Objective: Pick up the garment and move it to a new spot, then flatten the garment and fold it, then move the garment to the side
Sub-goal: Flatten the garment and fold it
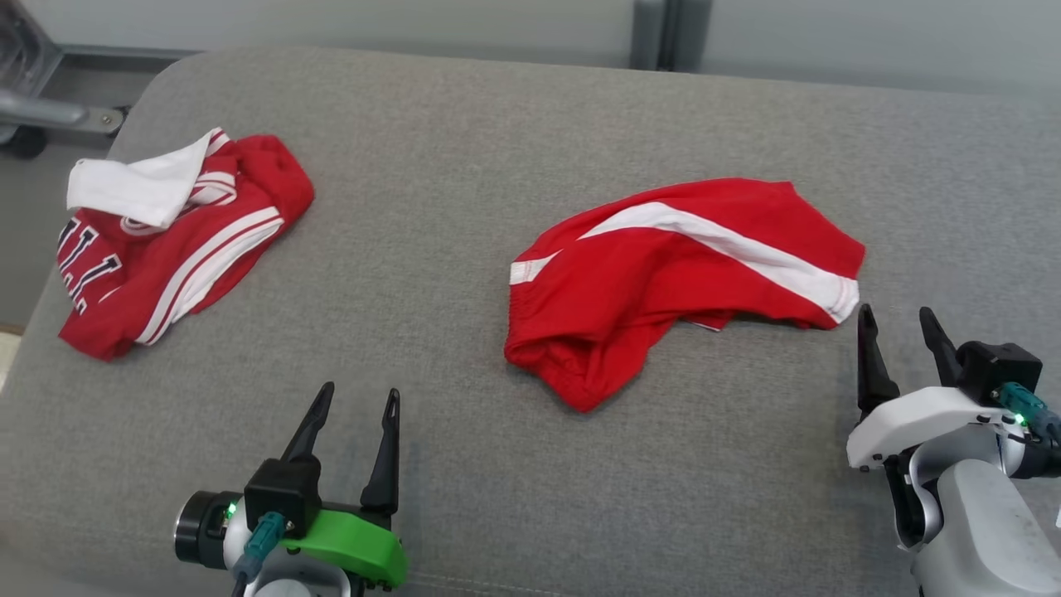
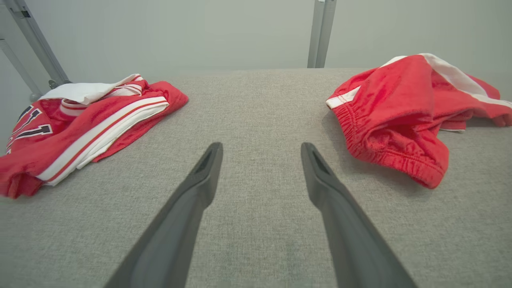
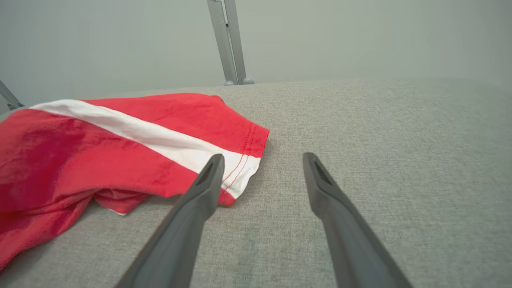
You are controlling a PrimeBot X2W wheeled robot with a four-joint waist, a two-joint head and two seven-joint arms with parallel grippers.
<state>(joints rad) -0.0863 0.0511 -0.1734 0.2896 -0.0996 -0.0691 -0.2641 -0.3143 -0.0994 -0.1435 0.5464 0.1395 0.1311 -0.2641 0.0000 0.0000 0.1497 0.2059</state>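
We judge the task to be at or near its start. The red shorts with the white side stripe lie in a crumpled heap near the middle of the grey padded surface. They are bunched at the elastic waistband, with 1 leg thrown out toward the robot's right, and nothing about them looks flattened or folded. The left gripper hovers low over bare fabric with its 2 fingers spread wide and nothing between them, well apart from the shorts. The right gripper is just as wide and just as empty. Its nearer fingertip is just beside the striped hem corner, but we cannot tell whether it touches the cloth. A red jersey with white trim and dark lettering sits loosely heaped near the left edge of the surface. We take the shorts for the garment in hand, since they lie between the arms, though the pictures alone do not settle it. So by our reading every step is left to do — the lift and move to a new spot, the flattening, the fold and the final shift aside. The hem corner by the right gripper looks the readiest place to pinch, and soft cloth like this may well drag and bunch as it comes up.
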